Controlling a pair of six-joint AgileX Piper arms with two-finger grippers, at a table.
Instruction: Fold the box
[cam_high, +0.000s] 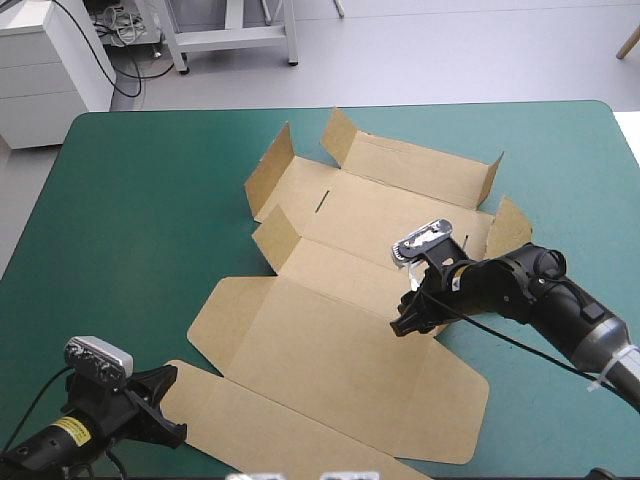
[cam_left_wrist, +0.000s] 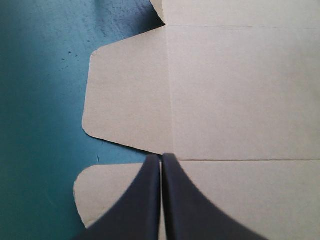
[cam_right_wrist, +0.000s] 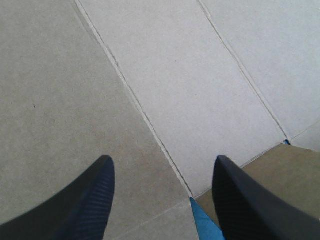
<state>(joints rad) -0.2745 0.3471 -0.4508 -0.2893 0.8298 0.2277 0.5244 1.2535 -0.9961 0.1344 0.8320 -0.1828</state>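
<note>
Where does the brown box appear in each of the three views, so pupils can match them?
High view: the box lies mostly flat at mid-table, far flaps raised.
Left wrist view: box ahead of and under the shut left tool.
Right wrist view: box fills the view under the open right tool.
Shared landmark: the teal-green cover at the box's cut edges.

The box (cam_high: 340, 350) is running off the near edge of the high view, so its closest part is getting cut short. The right gripper (cam_high: 408, 322) is hanging over the box's right side and hiding the board under it. In the left wrist view the left gripper (cam_left_wrist: 161, 157) is covering part of a rounded flap (cam_left_wrist: 100, 195). In the right wrist view the box is spilling past every side.
</note>
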